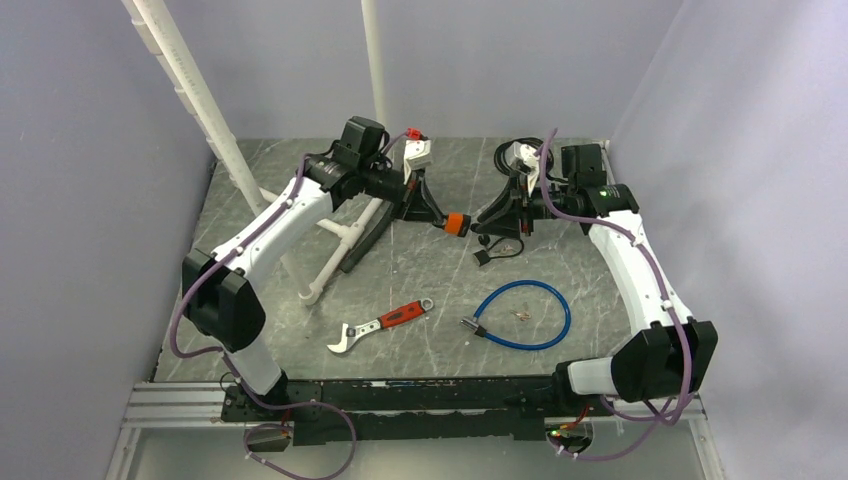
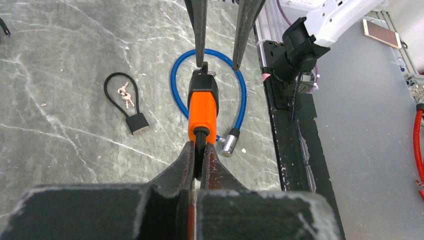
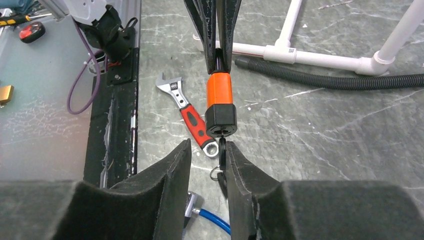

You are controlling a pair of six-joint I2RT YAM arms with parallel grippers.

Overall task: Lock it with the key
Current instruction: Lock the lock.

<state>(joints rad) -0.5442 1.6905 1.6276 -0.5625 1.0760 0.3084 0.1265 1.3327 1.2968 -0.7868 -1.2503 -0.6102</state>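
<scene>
An orange cable lock (image 1: 457, 224) hangs in the air between the two grippers. My left gripper (image 1: 432, 217) is shut on the black cable end of the lock (image 2: 202, 107), its fingertips (image 2: 187, 155) pinching the cable just behind the orange body. In the right wrist view the lock's black keyhole end (image 3: 220, 120) faces me. A black-headed key (image 3: 222, 152) sticks out of it with a ring and a second key hanging below. My right gripper (image 3: 207, 147) is open around the key; the key lies close against the right finger (image 3: 237, 160), with a wide gap to the left one.
On the table lie a blue cable lock (image 1: 523, 314), a red-handled wrench (image 1: 382, 323), a small black loop lock with keys (image 2: 131, 102), a white PVC pipe frame (image 1: 340, 235) and a black corrugated hose (image 3: 330, 80). The black base rail (image 1: 400, 395) runs along the near edge.
</scene>
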